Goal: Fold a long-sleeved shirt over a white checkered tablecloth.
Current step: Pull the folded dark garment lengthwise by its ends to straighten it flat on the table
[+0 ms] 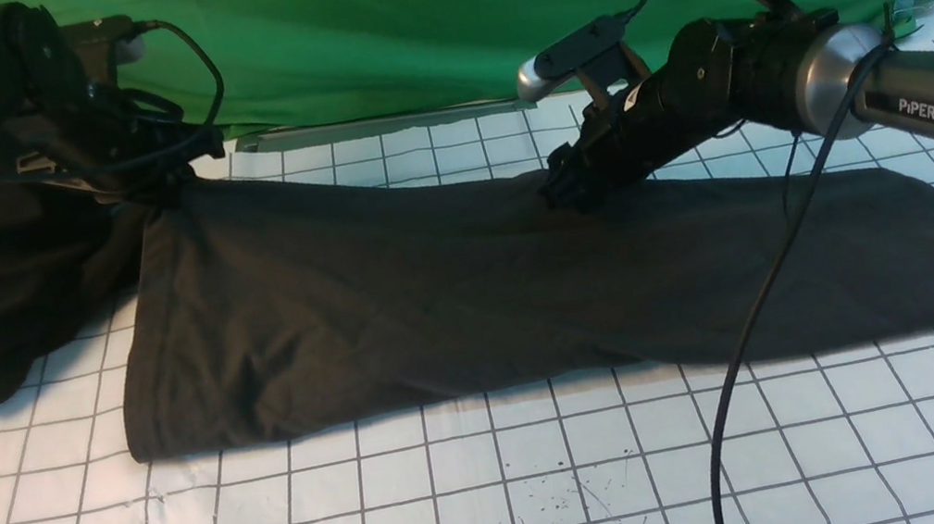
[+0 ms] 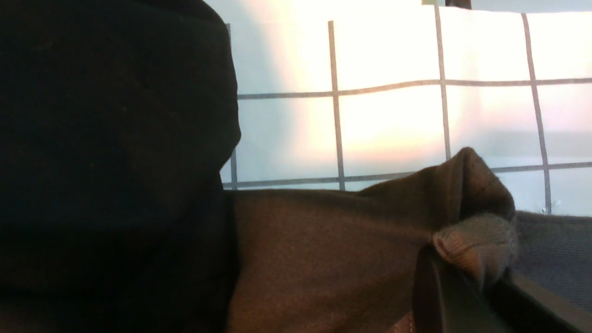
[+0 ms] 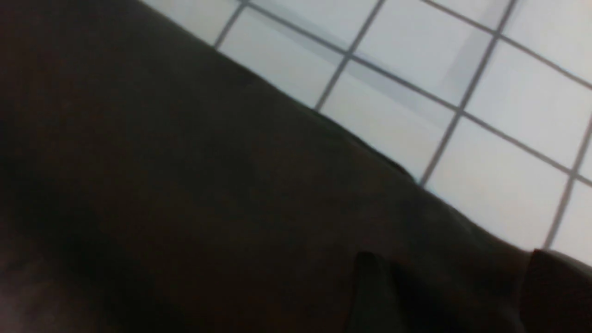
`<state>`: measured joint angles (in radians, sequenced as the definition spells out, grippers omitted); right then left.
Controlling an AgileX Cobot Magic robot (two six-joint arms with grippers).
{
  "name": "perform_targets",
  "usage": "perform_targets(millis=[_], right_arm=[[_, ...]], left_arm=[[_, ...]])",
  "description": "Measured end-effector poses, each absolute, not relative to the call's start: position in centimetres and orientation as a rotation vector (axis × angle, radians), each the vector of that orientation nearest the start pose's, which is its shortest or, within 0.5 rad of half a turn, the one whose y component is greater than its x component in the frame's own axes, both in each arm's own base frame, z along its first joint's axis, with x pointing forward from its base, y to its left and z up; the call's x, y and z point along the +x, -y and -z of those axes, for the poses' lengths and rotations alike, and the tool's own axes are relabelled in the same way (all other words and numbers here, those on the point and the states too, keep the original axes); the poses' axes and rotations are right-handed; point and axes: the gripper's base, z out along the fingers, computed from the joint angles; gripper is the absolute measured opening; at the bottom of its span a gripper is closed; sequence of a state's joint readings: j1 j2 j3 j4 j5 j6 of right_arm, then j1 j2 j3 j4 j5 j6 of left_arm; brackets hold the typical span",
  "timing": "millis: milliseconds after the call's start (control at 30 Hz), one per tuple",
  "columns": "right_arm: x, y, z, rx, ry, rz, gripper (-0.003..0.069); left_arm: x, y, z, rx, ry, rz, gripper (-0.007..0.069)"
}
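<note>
Brownish-black and folded into a long band, the long-sleeved shirt [image 1: 528,290] lies across the middle of the white checkered tablecloth [image 1: 465,487], running left to right. At its far left corner the left gripper [image 1: 164,183] is clenched on a bunched fold of the shirt and holds that corner up off the tablecloth. More dark fabric hangs bunched beneath that arm. The right gripper [image 1: 565,188] sits low at the shirt's far edge near the middle, its fingers [image 3: 370,291] spread apart over flat fabric, grasping nothing. A green cloth [image 1: 437,14] hangs behind. A black cable [image 1: 750,330] droops in front of the shirt's right part.
</note>
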<state>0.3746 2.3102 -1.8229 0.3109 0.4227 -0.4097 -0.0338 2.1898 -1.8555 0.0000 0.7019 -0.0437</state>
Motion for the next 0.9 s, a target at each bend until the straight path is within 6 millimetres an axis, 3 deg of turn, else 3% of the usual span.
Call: perform_targets(millis=[233,333,467,567,900], right_arm=[[48.3,-20.4,-15.1,-0.686,-2.274,-0.243,0.0406],[48.3,-20.4,-14.6,-0.698,-2.281,-0.239,0.0362],[48.5,-20.3,-14.8,-0.737,-2.254,-0.214,0.0069],[48.9,-20.3,-15.5,-0.741,-2.231,-0.208,0.0024],[50.3,-19.3,-17.6,-0.690,-2.162,-0.191,0.0014]], left_arm=[[49.5,1.7,-21.5,-0.013,-2.543,0.030,0.0012],[49.4,1.7,-21.5,-0.016,-2.549,0.036,0.0012],[49.4,1.7,-21.5,-0.016,-2.551,0.036,0.0012],[49.4,1.7,-21.5,-0.018,-2.555,0.037,0.0012],[49.6,1.7,-21.6,-0.022,-2.523,0.045,0.0012]])
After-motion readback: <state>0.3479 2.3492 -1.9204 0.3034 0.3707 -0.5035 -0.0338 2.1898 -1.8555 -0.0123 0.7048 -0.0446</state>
